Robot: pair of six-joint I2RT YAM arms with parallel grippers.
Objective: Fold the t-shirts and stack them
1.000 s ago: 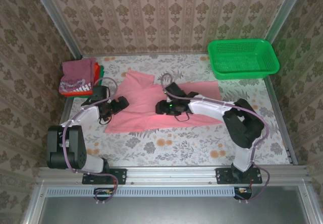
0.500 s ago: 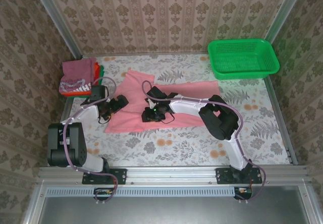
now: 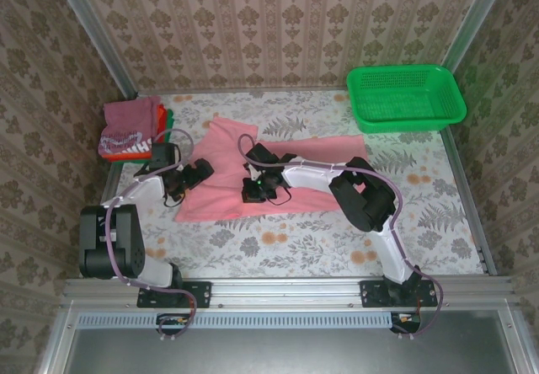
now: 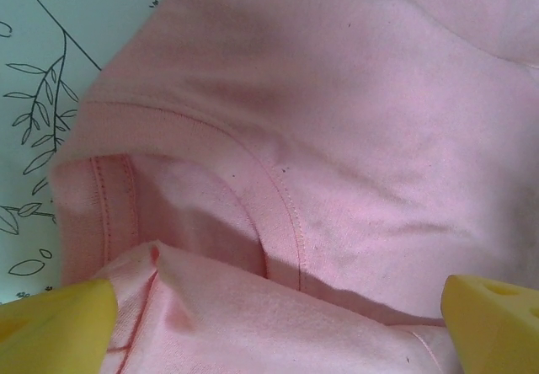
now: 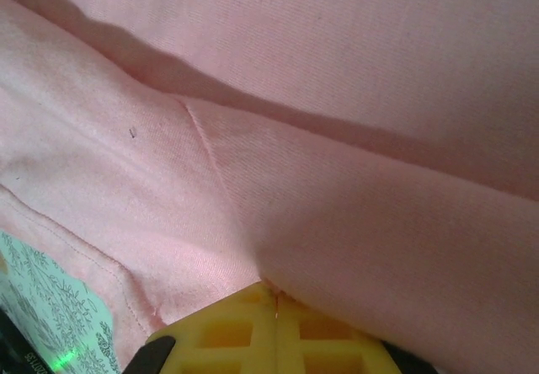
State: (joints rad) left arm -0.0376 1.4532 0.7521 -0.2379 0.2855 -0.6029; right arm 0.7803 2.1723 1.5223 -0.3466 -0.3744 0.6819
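A salmon-pink t-shirt lies spread across the middle of the floral table. My right gripper rests on its near-left part. In the right wrist view its yellow fingers are pressed together, shut on a raised fold of the pink cloth. My left gripper sits at the shirt's left edge. Its yellow fingertips stand wide apart, open, over the neckline of the pink t-shirt. Folded t-shirts, maroon with white print on top, are stacked at the back left.
A green mesh basket stands at the back right corner. The floral table shows bare along the front and right. Metal frame rails border both sides, and the right arm's elbow is bent over the shirt's right half.
The right arm swung left across the shirt, its elbow folding inward, and its jaws closed on a fold of pink cloth. The left arm stayed still with its jaws open.
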